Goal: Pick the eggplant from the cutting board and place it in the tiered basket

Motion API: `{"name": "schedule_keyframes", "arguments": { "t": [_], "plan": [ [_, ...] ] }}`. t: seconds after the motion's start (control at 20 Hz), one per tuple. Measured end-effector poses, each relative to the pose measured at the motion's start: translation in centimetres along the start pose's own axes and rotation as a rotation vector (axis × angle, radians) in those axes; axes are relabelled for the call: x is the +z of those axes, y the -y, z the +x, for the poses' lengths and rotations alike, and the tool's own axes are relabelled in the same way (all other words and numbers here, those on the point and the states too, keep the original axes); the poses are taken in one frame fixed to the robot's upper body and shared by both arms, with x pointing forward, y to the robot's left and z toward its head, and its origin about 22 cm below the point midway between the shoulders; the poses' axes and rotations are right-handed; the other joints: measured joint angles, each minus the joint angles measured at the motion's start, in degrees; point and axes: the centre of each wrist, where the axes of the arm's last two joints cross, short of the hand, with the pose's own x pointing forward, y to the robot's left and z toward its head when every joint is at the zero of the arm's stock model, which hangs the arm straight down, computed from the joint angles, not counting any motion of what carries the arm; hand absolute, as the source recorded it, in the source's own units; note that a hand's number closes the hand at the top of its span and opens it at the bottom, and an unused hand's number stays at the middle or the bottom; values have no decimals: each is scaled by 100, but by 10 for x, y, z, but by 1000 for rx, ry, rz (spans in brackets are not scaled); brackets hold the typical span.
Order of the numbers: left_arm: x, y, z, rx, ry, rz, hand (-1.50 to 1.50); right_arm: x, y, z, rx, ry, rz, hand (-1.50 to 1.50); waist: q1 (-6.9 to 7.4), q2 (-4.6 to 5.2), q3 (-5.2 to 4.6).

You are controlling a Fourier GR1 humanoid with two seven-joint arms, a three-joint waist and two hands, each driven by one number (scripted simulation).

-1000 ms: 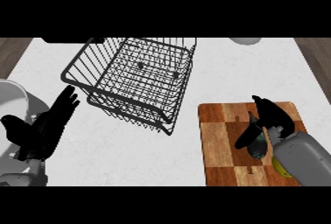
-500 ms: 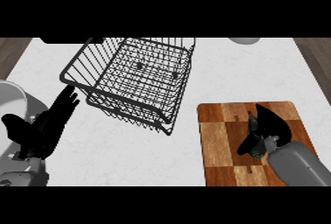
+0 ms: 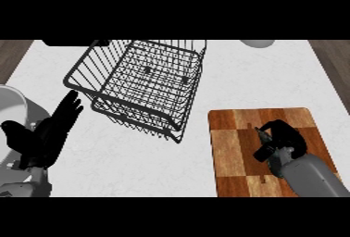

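The wooden cutting board (image 3: pixel 236 139) lies at the lower right of the white counter. My right hand (image 3: pixel 280 141) rests on it with its fingers curled down and inward. The eggplant is almost wholly hidden under that hand, and only a dull greenish bit (image 3: pixel 272 157) by the wrist and its stem end past the fingers show. The black wire tiered basket (image 3: pixel 140 83) stands tilted at the upper middle, up and to the left of the board and apart from it. At the left edge my left hand (image 3: pixel 44 136) stays open, fingers pointing up, just short of the basket's lower left corner.
A grey round dish (image 3: pixel 10 102) sits at the left edge behind my left hand. Another grey object (image 3: pixel 258 43) shows at the top right and a dark one (image 3: pixel 68 42) at the top left. White counter lies between basket and board.
My right hand's fingers, straight a second ago, have curled down over the eggplant on the board, and the forearm has shifted slightly. My left hand has not moved.
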Motion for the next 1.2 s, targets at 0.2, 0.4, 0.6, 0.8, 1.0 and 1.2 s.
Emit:
{"name": "schedule_keyframes", "arguments": {
  "t": [0.2,0.4,0.6,0.8,1.0,1.2],
  "plan": [
    [2,5,5,1,5,-1,0,-4,2,-3,62,23,23,150,21,-21,-19],
    [4,6,-2,-2,2,0,0,-6,-6,-2,121,30,7,150,19,-38,-45],
    [0,5,1,-3,4,-6,0,-5,-8,2,167,34,-55,150,2,-34,-44],
    [0,5,-3,0,1,-4,0,-1,-4,-1,206,139,-184,150,-8,-2,-1],
    [-3,3,-1,-1,-1,8,0,7,9,-19,263,368,-352,150,-82,-5,25],
    [1,-2,-1,-2,-6,15,0,19,26,-29,179,568,-529,150,-115,-12,36]
  ]
}}
